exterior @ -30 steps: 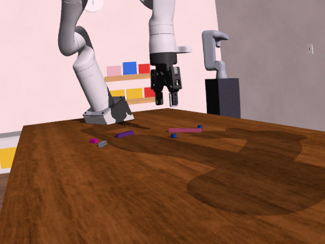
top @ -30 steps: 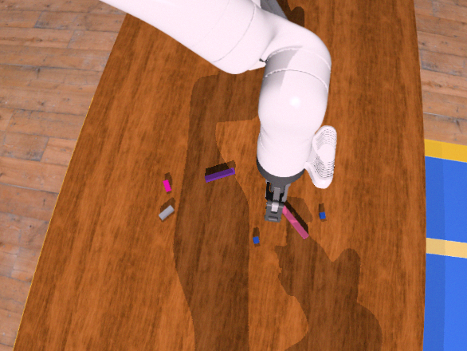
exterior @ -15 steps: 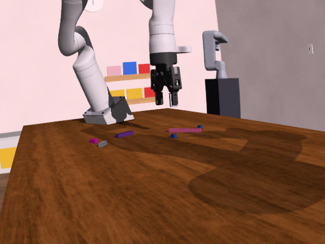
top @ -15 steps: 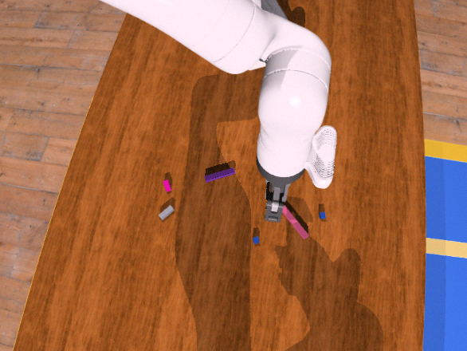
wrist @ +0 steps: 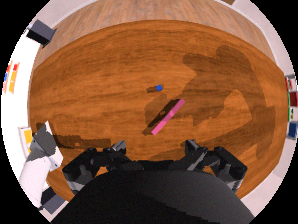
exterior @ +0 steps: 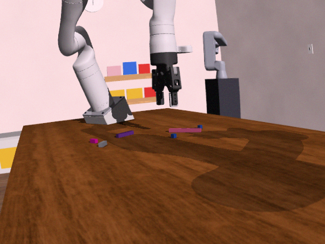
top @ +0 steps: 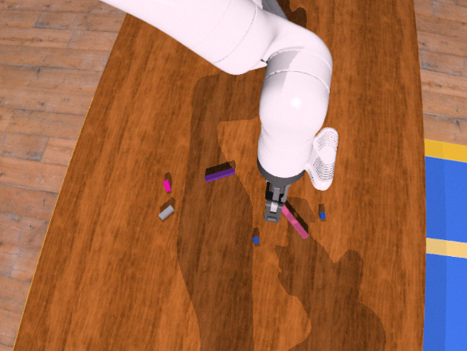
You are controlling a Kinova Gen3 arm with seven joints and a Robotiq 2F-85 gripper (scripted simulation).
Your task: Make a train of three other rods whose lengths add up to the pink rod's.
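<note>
Your pink rod lies flat beneath the empty gripper, jaws wide apart, and no train is begun: the purple rod, the magenta rod and either the near blue rod or far blue rod still need joining.

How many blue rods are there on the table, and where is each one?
2. In the top view, one blue rod lies left of the pink rod, the other right. The arm may hide more.
</note>
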